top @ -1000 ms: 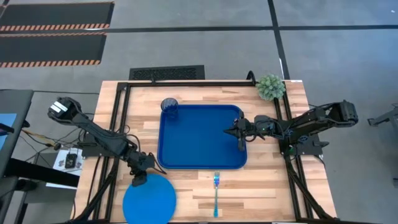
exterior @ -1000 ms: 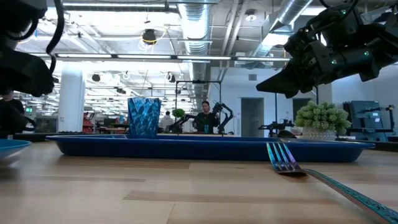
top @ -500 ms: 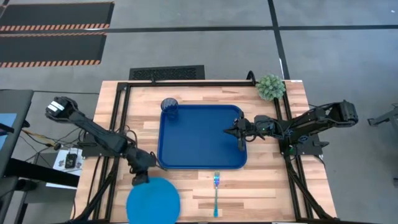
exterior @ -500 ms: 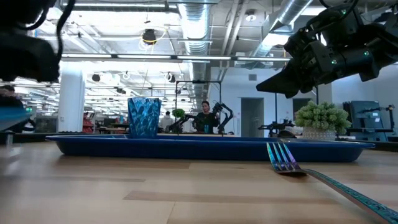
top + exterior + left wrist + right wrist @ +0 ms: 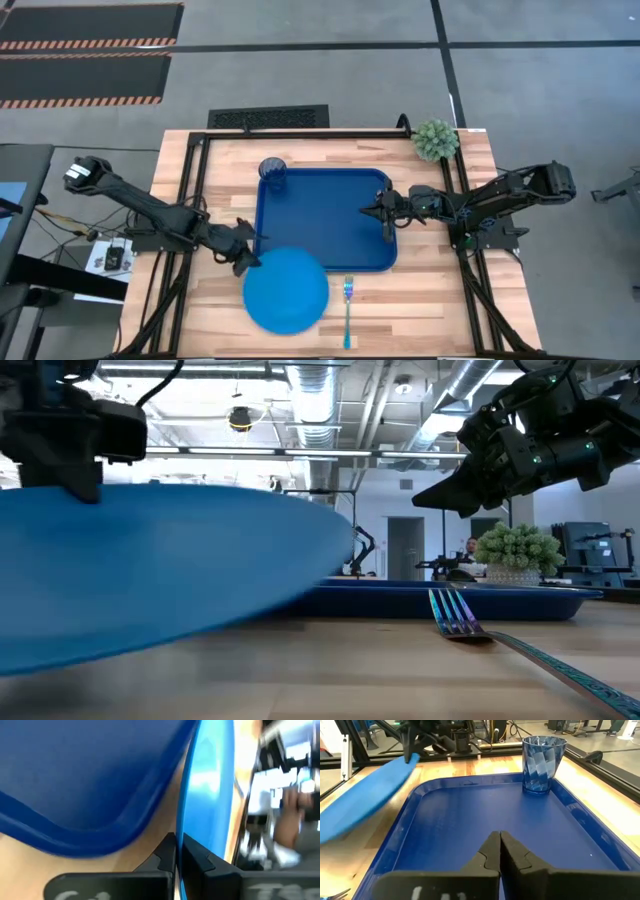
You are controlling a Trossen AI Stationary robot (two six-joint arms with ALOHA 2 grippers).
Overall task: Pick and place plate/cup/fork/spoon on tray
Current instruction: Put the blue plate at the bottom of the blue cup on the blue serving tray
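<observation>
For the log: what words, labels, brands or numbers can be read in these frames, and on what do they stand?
No text is readable.
Pale marks on the left gripper body: too blurred to read.
Same on the right gripper body.
The plate, tray, cup and fork are plain.

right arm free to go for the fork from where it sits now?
Probably yes. The right gripper hovers shut and empty over the tray's right side; the fork lies on bare wood just past the near rim. The plate, in the left gripper, hangs close beside it.

The large dark-blue rectangular tray's [image 5: 320, 190] centre was left free; the translucent dark-blue cup [image 5: 272, 171] blocked its 10 o'clock corner.
</observation>
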